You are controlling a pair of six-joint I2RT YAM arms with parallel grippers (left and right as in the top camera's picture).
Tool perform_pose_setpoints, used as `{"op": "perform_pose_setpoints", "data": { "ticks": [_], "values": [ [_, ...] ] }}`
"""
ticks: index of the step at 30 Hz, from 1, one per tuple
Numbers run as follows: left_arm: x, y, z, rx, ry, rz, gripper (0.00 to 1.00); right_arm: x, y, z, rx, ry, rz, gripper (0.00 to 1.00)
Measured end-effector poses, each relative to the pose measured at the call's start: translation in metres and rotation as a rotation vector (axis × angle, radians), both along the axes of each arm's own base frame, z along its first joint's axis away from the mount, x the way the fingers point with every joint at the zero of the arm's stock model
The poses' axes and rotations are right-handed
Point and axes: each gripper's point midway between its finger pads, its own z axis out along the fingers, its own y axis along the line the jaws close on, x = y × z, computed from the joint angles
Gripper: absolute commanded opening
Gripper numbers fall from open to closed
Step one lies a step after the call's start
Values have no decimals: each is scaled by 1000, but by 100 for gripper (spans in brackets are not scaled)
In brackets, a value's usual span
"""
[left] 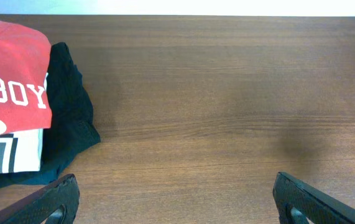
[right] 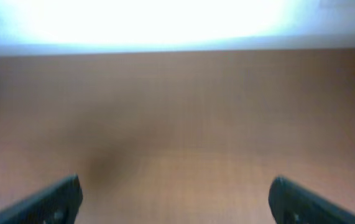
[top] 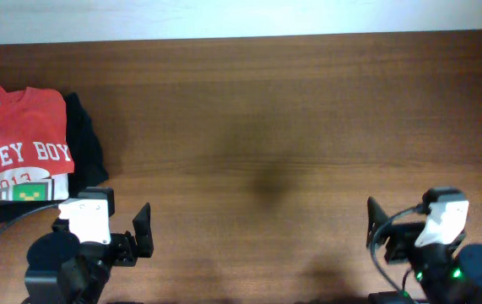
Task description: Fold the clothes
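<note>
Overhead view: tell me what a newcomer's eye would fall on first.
The folded red-orange cotton T-shirt with white lettering grabs the eye. It sits at the left end of the brown wooden table, lying over a white T-shirt with a green pixel graphic and a black garment. Next come the left gripper and right gripper at the near edge, both open and holding nothing.
</note>
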Motion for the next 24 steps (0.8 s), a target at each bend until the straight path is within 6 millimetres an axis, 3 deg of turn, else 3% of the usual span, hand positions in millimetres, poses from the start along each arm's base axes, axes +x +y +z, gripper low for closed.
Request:
{"op": "perform_pose_setpoints", "data": {
  "ticks": [1, 4, 8, 9, 10, 12, 24],
  "values": [
    [0, 0, -1, 0, 4, 0, 99, 0, 2, -16, 2, -59, 11, 99],
    [0, 0, -1, 0, 5, 0, 99, 26, 9, -26, 20, -377, 37, 99],
    [0, 0, 0, 0, 2, 0, 99, 51, 3, -47, 10, -472, -4, 99],
    [0, 0, -1, 0, 2, 0, 99, 59, 1, -71, -22, -463, -18, 99],
    [0, 0, -1, 0, 2, 0, 99, 62, 0, -78, -30, -478, -22, 98],
    [0, 0, -1, 0, 3, 0, 99, 64, 0, -122, -63, -335, -15, 99],
    [0, 0, -1, 0, 3, 0, 99, 63, 6, -122, -105, -339, 24, 99]
  ]
}}
